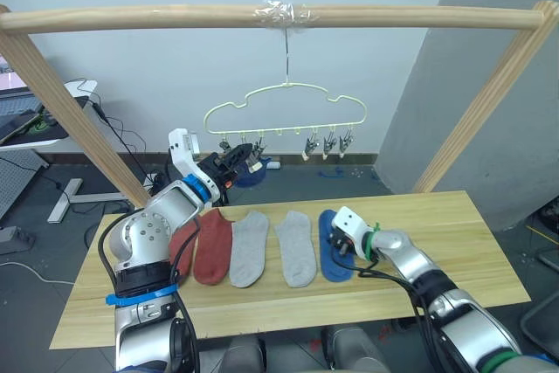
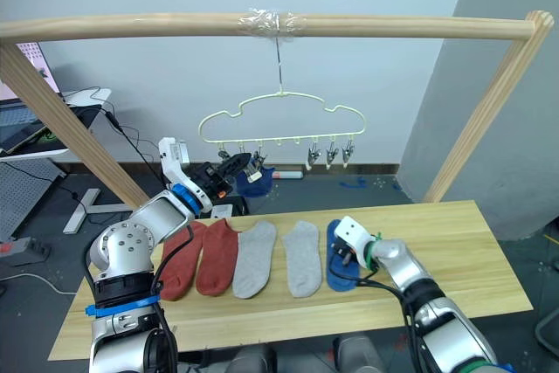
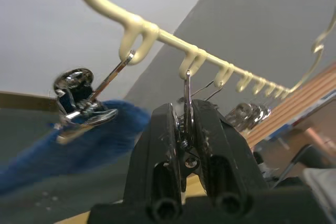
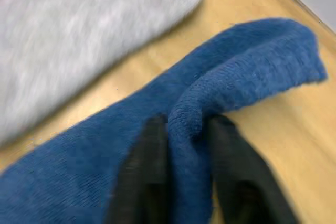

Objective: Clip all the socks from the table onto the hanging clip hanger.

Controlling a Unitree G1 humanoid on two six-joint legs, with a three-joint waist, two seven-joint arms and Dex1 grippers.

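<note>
While the bench (image 1: pixel 454 242) carries two red socks (image 1: pixel 203 246), two grey socks (image 1: pixel 272 247) and one blue sock (image 1: pixel 332 246) in a row, the hanger (image 1: pixel 286 111) hangs from the pole (image 1: pixel 175 17) above; right fingers (image 4: pixel 233 182) pinch that blue sock's fold, left fingers (image 3: pixel 212 150) squeeze a clip (image 3: pixel 187 109) beside one holding another blue sock (image 3: pixel 47 153).

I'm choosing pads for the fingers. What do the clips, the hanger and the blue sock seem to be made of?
The clips look like polished metal: bright and mirror-like. The clip hanger seems to be thin wire with a smooth pale yellow coating, possibly plastic. The blue sock pinched by the right gripper is soft knit fabric: ribbed cuff, fuzzy surface, bunching in folds.
</note>
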